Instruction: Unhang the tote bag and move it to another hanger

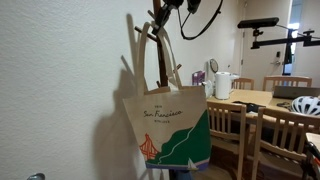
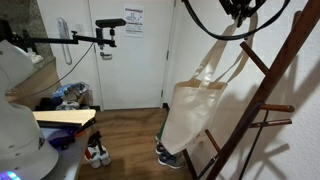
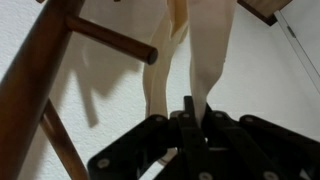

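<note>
The cream tote bag (image 1: 165, 125) with the green shape, orange bridge and "San Francisco" script hangs by its long handles beside the dark wooden coat-stand pole (image 1: 160, 55). It shows from the side in an exterior view (image 2: 195, 115). My gripper (image 1: 165, 8) is at the top of the stand in both exterior views (image 2: 240, 10). In the wrist view the gripper (image 3: 192, 108) is shut on a cream handle strap (image 3: 205, 60). A short peg (image 3: 112, 40) slants off the pole just left of the straps. Lower pegs (image 2: 272, 108) stick out behind the bag. The handles hang from my gripper, not from a peg.
A white wall is right behind the stand. A wooden table with chairs (image 1: 255, 110), a white paper towel roll and a helmet (image 1: 306, 104) stand beside it. Shoes (image 2: 97, 153) lie on the wood floor, and a camera arm (image 2: 95, 35) stands before the white doors.
</note>
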`<state>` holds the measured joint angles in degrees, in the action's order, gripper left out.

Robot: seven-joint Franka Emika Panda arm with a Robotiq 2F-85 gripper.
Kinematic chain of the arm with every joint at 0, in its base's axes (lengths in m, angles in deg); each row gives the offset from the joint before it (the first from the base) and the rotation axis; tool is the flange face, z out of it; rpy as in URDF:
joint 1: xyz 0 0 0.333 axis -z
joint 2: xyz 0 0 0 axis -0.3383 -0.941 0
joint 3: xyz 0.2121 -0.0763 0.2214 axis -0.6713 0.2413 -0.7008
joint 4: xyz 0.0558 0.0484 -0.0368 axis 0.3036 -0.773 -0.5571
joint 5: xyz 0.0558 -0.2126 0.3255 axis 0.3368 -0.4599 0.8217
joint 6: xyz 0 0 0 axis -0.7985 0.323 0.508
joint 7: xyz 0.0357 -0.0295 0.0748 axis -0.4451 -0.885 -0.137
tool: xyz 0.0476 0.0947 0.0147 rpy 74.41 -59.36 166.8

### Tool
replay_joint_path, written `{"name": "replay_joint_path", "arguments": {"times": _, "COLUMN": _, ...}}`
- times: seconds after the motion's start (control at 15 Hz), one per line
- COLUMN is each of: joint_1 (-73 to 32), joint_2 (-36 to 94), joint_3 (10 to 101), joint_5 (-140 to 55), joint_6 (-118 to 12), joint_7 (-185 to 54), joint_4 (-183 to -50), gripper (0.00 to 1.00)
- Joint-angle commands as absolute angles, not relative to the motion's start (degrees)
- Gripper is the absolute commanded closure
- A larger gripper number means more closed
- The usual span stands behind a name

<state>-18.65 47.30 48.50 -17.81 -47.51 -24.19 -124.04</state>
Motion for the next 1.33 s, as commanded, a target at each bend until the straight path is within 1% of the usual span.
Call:
{"name": "replay_joint_path", "arguments": {"times": 0.0, "joint_1": -18.49, "joint_2": 47.84, "joint_3": 51.48, "joint_5": -14.20, "joint_6": -46.95, "joint_7": -18.12, "joint_4": -126.55, "gripper": 0.95}}
{"name": "replay_joint_path", "arguments": {"times": 0.33, "joint_1": -17.81, "joint_2": 45.61, "joint_3": 53.89, "joint_5": -10.73, "joint_6": -46.11, "joint_7": -12.54, "joint_4": -127.35, "gripper": 0.95}}
{"name": "replay_joint_path", "arguments": {"times": 0.8, "joint_1": -16.62, "joint_2": 42.27, "joint_3": 54.71, "joint_5": -6.71, "joint_6": -45.36, "joint_7": -5.02, "joint_4": -128.59, "gripper": 0.95}}
{"name": "replay_joint_path", "arguments": {"times": 1.0, "joint_1": -15.93, "joint_2": 40.97, "joint_3": 54.49, "joint_5": -6.63, "joint_6": -46.56, "joint_7": -3.75, "joint_4": -128.93, "gripper": 0.95}}
{"name": "replay_joint_path", "arguments": {"times": 1.27, "joint_1": -15.63, "joint_2": 39.91, "joint_3": 54.24, "joint_5": -7.89, "joint_6": -52.81, "joint_7": -5.17, "joint_4": -130.06, "gripper": 0.94}}
